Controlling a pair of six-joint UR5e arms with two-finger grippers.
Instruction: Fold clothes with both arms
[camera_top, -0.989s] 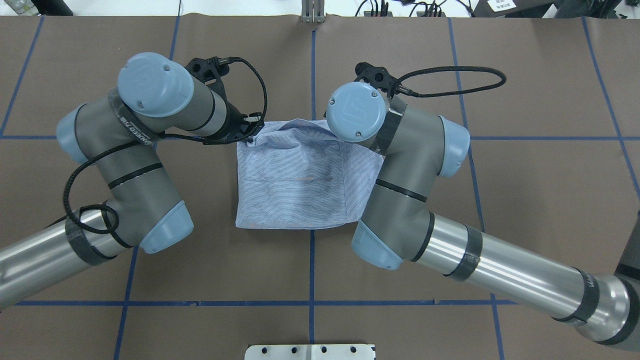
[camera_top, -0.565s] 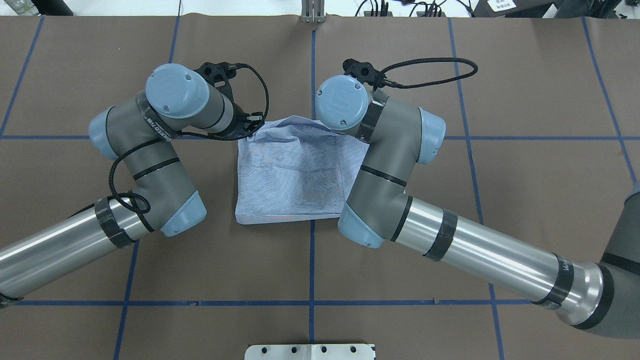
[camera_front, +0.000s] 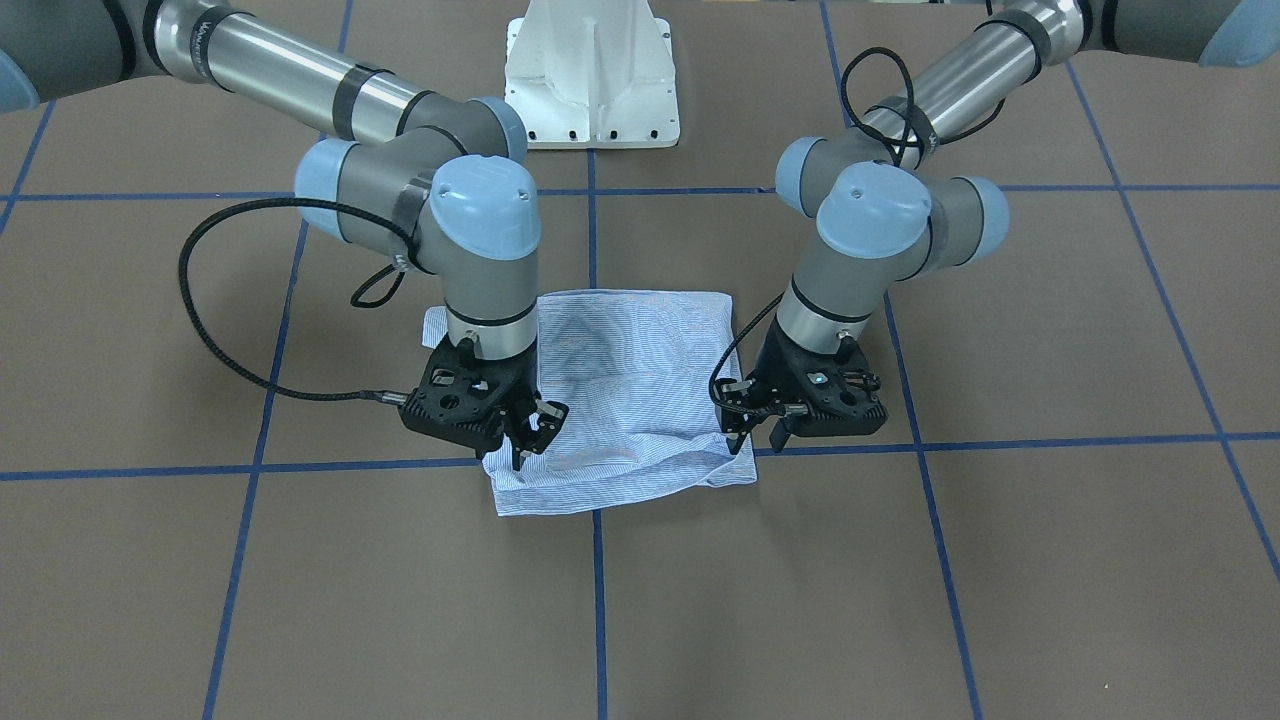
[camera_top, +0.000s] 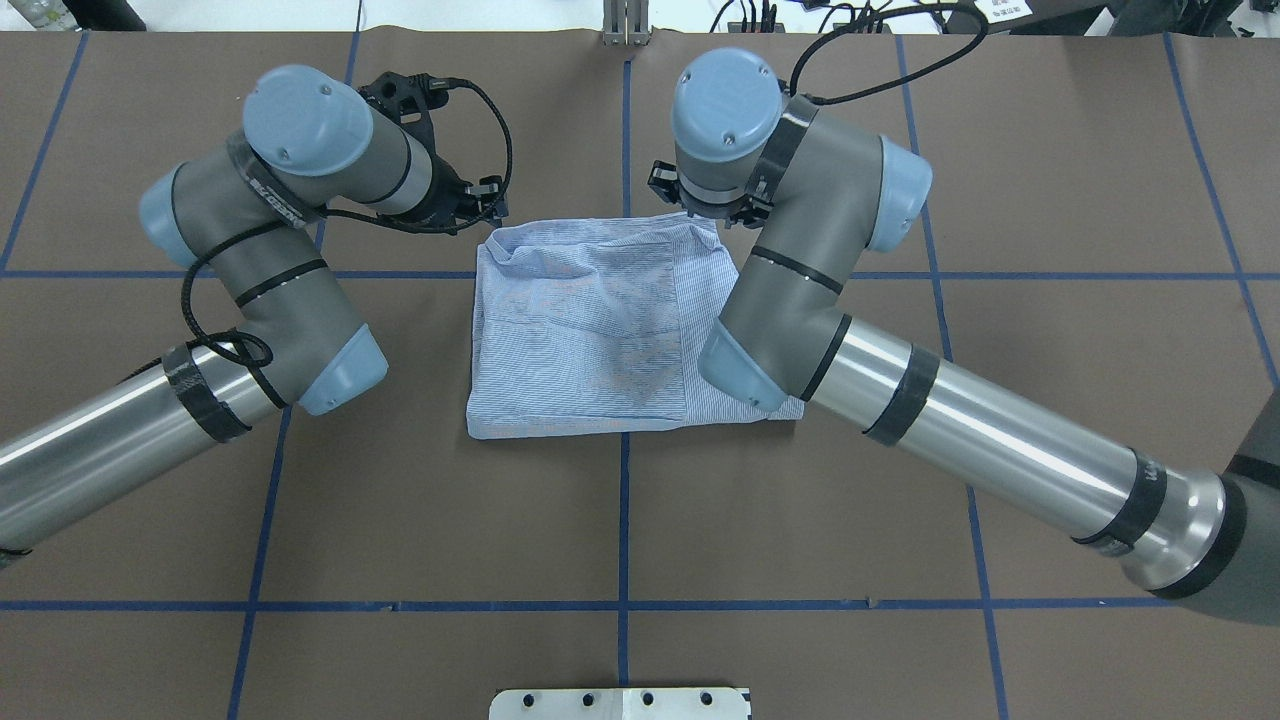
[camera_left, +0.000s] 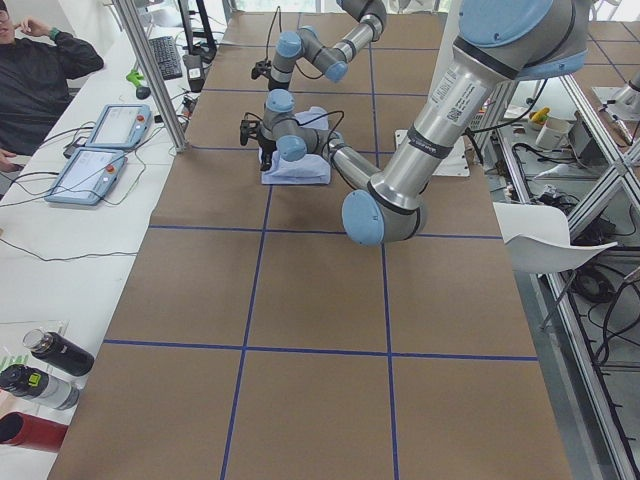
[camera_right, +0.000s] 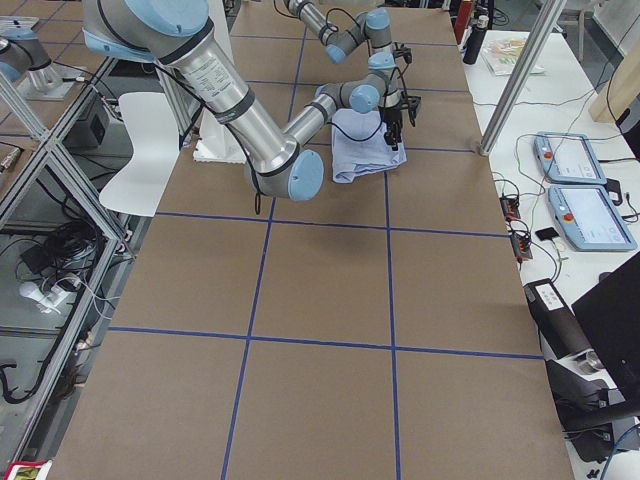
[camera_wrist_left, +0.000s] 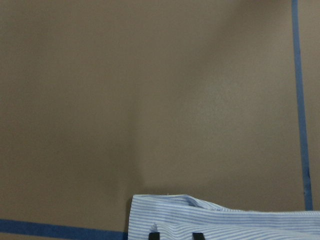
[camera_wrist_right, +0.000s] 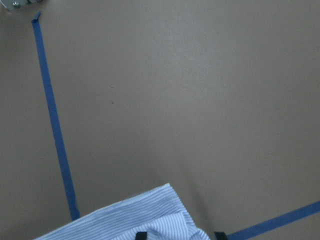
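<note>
The blue-and-white striped shirt (camera_front: 630, 400) lies folded into a rough rectangle on the brown table, also seen in the overhead view (camera_top: 580, 340). Both grippers stand at its far edge, away from the robot's base. My left gripper (camera_front: 754, 442) is at one far corner, open, with cloth below its fingertips in the left wrist view (camera_wrist_left: 176, 235). My right gripper (camera_front: 533, 438) is at the other far corner, open, with its fingertips above the cloth. The right wrist view (camera_wrist_right: 180, 235) shows its fingers spread over the shirt corner (camera_wrist_right: 125, 220).
Blue tape lines (camera_top: 624, 520) divide the brown table cover. The white pedestal base (camera_front: 592, 75) stands behind the shirt. An operator (camera_left: 40, 70), two tablets (camera_left: 100, 150) and bottles (camera_left: 50, 360) are along the far side bench.
Both arms have moved toward the table's far side, away from the base. The shirt's raised, bunched top layer has been drawn out and now lies flatter, with its far edge at the grippers.
</note>
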